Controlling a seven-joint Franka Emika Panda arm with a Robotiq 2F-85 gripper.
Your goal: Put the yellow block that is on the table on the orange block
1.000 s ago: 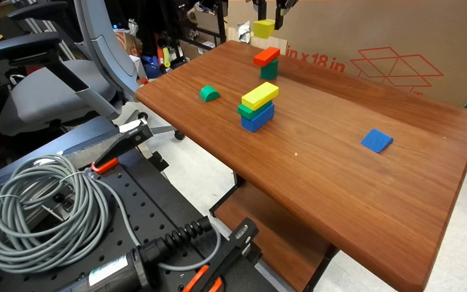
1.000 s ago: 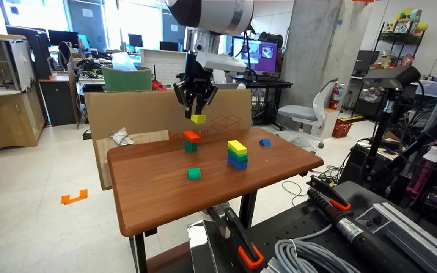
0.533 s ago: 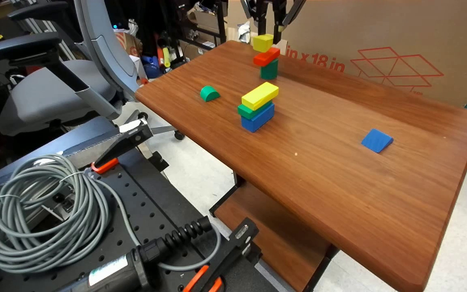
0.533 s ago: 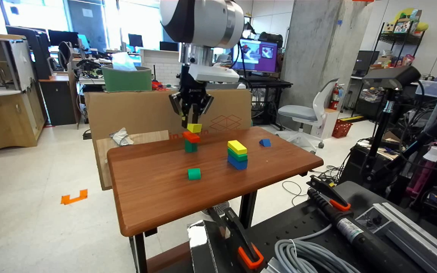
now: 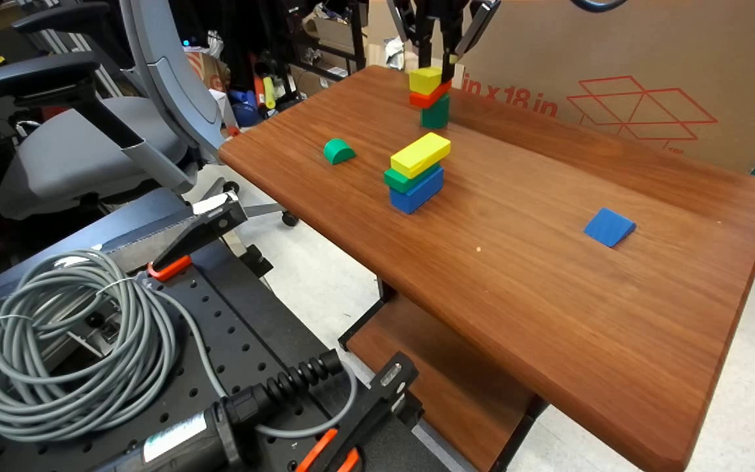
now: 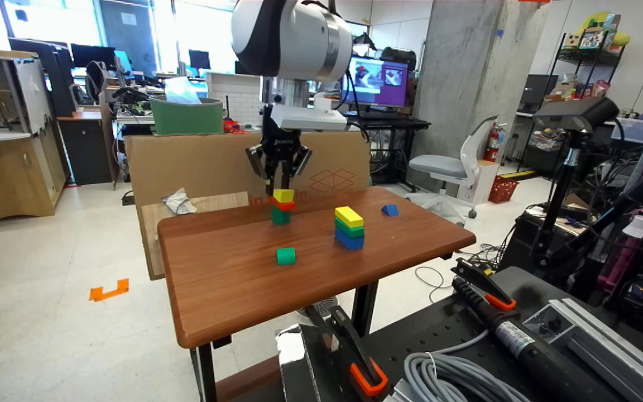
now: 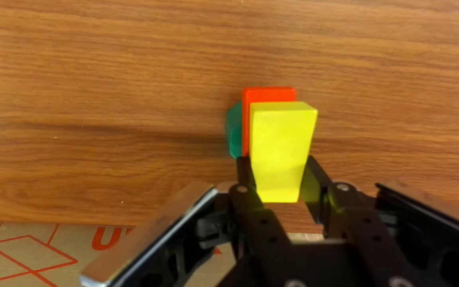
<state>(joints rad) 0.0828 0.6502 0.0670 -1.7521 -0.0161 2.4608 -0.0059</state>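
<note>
Cable: grey, wound in a loose coil; foreground of both exterior views.
Board: black, perforated, carrying the cable.
Surface: reddish-brown, wood-grained, rounded at the corners.
Wedge: blue, lying on the surface well apart from the other pieces.
Stack: three tiers, upright on the surface; blue block lowest, green slab between, yellow bar on top.
Half-round: green, curved side up on the surface, near the stack.
Green block: upright on the surface, beyond the stack.
Orange block: lying flat across the green block, overhanging it.
Yellow block: uppermost, over the orange block and slightly offset, a strip of the latter showing along two sides in the wrist view; touching or just above, cannot tell which.
Fingers: black, pointing down, pinching the yellow block, one at either side.
Arm: white and black, above the fingers in an exterior view.
Cardboard: brown sheet, upright behind the surface, red box outline and lettering printed on it.
Bin: green, beyond the cardboard, something white protruding.
Monitor: lit, also beyond the cardboard, partly purple.
</note>
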